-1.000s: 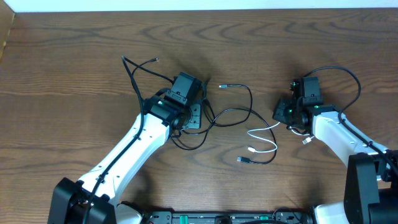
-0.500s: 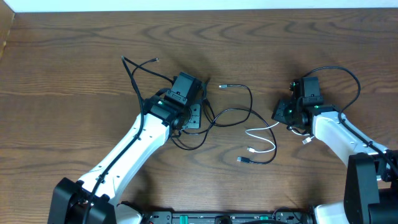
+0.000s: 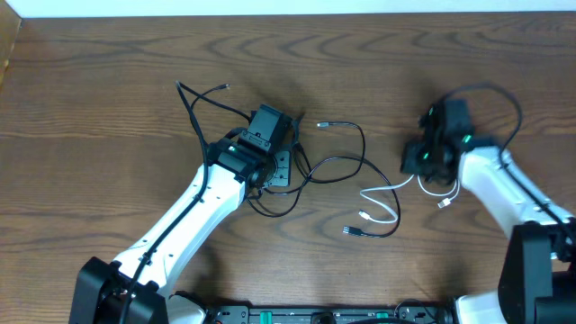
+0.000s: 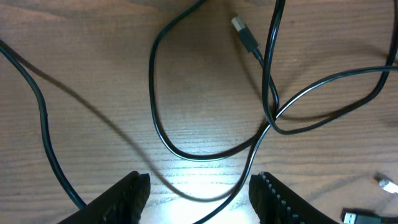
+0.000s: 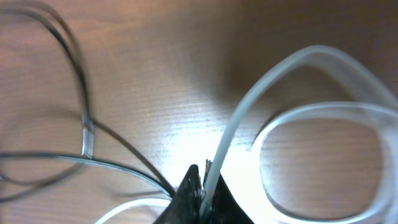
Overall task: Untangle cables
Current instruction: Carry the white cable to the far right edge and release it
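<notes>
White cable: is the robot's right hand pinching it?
Yes, the right wrist view shows the right gripper clamped shut on the white cable, which runs up out of its tips.

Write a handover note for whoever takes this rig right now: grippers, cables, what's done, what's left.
Left gripper: open, low over the table, nothing gripped. The black cables lie looped under it, and one strand runs between its fingers.
Right gripper: shut on the white cable. A black one runs in close beside the tips; I cannot tell whether it is pinched too.
Cables: most lie mid-table between the arms. Black ones cross each other by the left gripper, and the white crosses a black one near the right.
Done: white cable gripped.
Left: pull it clear, then separate the black ones.
</notes>
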`<state>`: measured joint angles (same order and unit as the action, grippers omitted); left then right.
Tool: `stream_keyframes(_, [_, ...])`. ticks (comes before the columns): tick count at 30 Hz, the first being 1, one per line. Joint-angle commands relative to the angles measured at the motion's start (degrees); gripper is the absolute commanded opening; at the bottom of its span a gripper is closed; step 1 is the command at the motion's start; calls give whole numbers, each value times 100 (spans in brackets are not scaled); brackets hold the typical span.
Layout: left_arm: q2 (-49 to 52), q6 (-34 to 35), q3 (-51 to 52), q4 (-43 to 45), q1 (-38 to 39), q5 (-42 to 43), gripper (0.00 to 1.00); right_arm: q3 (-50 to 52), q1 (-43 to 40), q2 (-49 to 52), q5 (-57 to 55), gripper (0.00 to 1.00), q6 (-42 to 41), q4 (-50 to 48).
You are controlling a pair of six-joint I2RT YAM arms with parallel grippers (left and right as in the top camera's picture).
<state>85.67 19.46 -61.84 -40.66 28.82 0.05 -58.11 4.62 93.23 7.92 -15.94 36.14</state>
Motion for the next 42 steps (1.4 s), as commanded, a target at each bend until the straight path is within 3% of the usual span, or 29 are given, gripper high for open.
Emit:
stream_keyframes(1, [0, 33, -24, -35, -13, -68, 57, -1429, -293, -46, -44, 1, 715, 614])
stream_keyframes(8, [0, 33, -24, -48, -13, -55, 57, -4234, -601, -52, -13, 1, 1335, 2218])
stream_keyframes(13, [0, 33, -24, -48, -13, -55, 57, -5248, -750, -122, -31, 1, 1386, 2531])
stream_keyframes(16, [0, 33, -24, -48, -13, -55, 57, -5405, -741, -153, 400, 1, 2000, 2868])
stream_keyframes(20, [0, 33, -24, -48, -13, -55, 57, -5403, -743, -164, 289, 1, 2028, 3075])
stream_keyframes(26, [0, 33, -22, -122, -13, -55, 57, -5403, -758, -188, -1283, 1, 1370, 2874])
stream_keyframes(36, [0, 33, -22, -153, -13, -55, 57, -5403, -763, -400, -1845, 1, 1276, 2643])
stream_keyframes(39, [0, 33, -22, -153, -13, -55, 57, -5403, -763, -398, -1757, 1, 1281, 2684])
stream_keyframes(42, [0, 33, -22, -155, -13, -55, 57, -5403, -763, -400, -728, 1, 1768, 2824])
